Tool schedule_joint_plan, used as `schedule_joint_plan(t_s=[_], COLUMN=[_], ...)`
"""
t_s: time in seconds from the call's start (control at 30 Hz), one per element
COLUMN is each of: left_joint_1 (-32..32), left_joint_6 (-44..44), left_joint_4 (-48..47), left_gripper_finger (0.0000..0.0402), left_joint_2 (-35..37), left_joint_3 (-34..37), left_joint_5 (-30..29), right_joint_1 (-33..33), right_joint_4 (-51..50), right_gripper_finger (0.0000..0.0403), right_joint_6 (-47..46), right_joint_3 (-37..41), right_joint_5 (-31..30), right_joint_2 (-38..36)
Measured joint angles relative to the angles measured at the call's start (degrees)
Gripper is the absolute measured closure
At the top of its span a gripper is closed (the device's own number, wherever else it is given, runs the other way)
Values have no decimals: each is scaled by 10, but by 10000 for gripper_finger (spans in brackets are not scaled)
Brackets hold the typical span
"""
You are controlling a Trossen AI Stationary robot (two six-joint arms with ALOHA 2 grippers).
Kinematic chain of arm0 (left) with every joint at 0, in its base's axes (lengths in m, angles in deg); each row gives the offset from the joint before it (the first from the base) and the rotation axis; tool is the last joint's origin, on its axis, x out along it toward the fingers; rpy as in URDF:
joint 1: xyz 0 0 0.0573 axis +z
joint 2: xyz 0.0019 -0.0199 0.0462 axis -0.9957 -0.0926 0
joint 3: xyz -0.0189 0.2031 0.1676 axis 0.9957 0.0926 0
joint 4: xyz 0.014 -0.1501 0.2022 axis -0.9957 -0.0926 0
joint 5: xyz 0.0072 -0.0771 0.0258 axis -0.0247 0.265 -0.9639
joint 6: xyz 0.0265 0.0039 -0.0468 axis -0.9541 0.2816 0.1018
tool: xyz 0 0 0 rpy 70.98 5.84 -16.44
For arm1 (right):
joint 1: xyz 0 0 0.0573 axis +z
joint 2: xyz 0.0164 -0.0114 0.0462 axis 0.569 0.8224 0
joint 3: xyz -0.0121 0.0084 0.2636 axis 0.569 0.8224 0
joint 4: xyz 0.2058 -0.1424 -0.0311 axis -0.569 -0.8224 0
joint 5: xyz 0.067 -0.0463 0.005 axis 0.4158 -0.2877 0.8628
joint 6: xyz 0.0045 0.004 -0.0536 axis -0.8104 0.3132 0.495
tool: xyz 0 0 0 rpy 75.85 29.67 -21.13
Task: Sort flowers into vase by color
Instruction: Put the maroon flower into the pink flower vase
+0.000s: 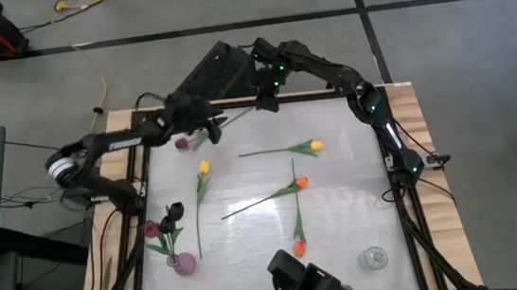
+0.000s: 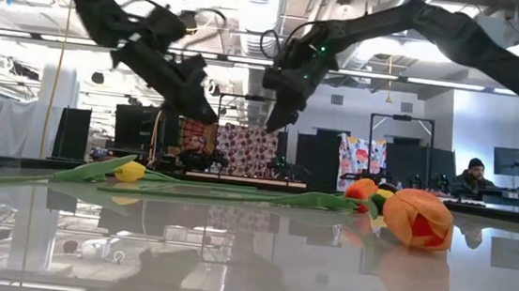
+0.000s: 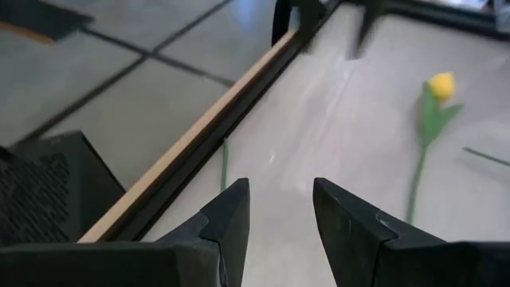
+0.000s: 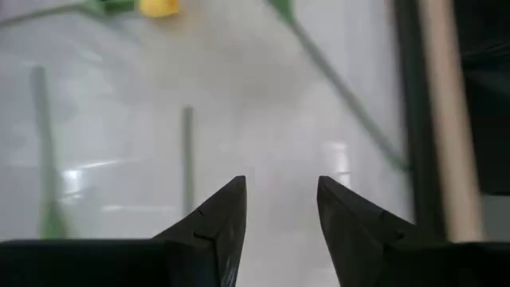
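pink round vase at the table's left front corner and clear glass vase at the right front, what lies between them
In the high view, between the pink vase and the clear glass vase lies one orange tulip.

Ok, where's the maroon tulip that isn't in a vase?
High view: maroon tulip lies at the table's far left, just under the left gripper, beyond the yellow tulip.

Bright overhead lighting, glare streaks on table (image 1: 340, 204), wrist views blurred
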Motion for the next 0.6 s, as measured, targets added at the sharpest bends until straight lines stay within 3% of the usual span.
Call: schedule_joint_plan(t_s=[0.3,0.6], left_joint_1=[0,6], left_joint_6=[-34,-55], left_joint_4=[-154,-185], left_gripper_finger=[272,272], left_joint_2=[-154,-193], left_joint_3=[-137,-149], left_joint_5=[0,-64], right_joint_1=[6,17], right_joint_4=[-43,-1], right_gripper_finger=[257,289], right_joint_6=[32,45], right_joint_3=[22,65], right_joint_5=[106,114], right_joint_2=[1,1])
